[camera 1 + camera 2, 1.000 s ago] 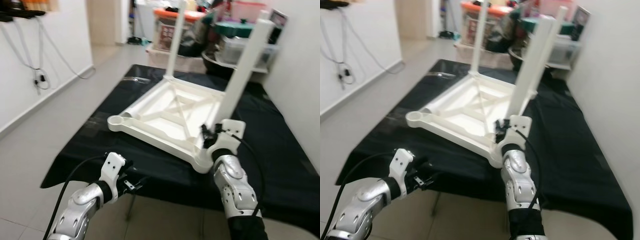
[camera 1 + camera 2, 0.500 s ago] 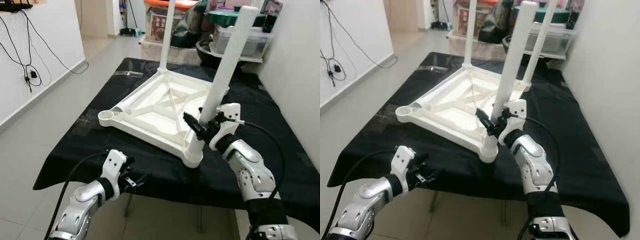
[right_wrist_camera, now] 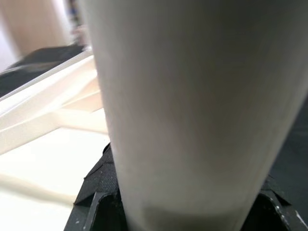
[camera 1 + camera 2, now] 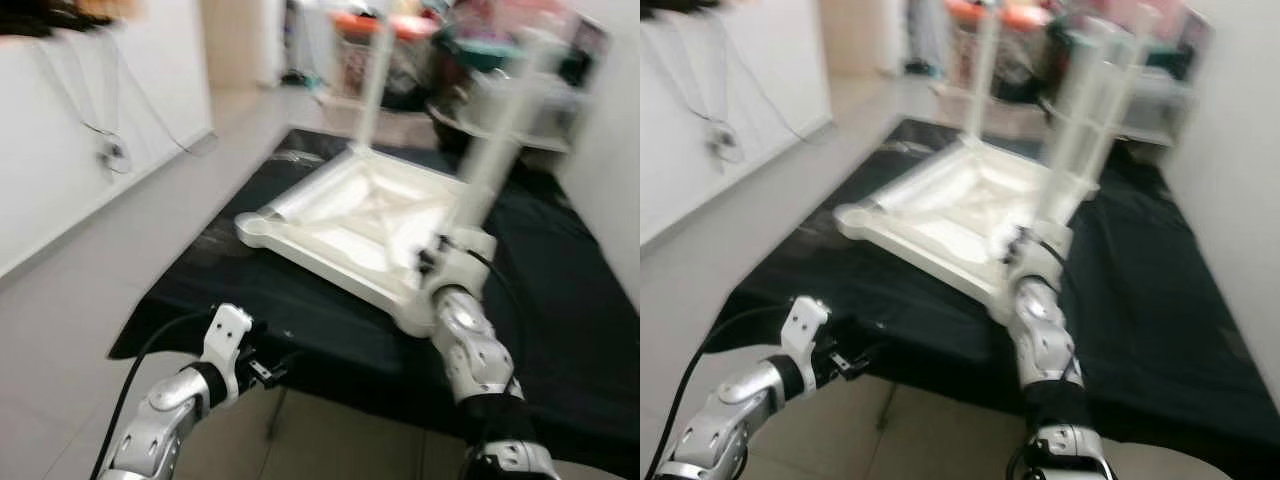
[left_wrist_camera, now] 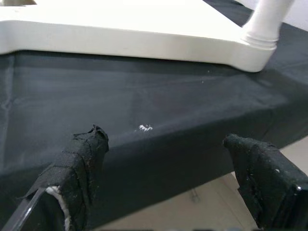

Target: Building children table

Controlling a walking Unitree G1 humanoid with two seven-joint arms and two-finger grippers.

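Note:
A white child table top (image 4: 355, 225) lies upside down on the black-clothed table (image 4: 560, 330). A white leg (image 4: 492, 165) stands up from its near right corner. My right gripper (image 4: 441, 262) is shut around the base of that leg. In the right wrist view the leg (image 3: 192, 110) stands between the black fingers (image 3: 98, 195). Another leg (image 4: 373, 90) rises at the far corner. The near left corner socket (image 4: 251, 222) holds no leg. My left gripper (image 5: 168, 163) hangs open in front of the cloth's front edge, holding nothing; it also shows as the left gripper (image 4: 266, 368) below the table.
A white wall with hanging cables (image 4: 105, 150) runs along the left, and another wall stands close on the right. Plastic storage boxes and bowls (image 4: 470, 70) crowd the space behind the table. Tiled floor (image 4: 90, 290) lies open to the left.
The whole view has swung and blurred. My right forearm has come in from the right side to straight under the leg, still gripping it. The left arm holds its place.

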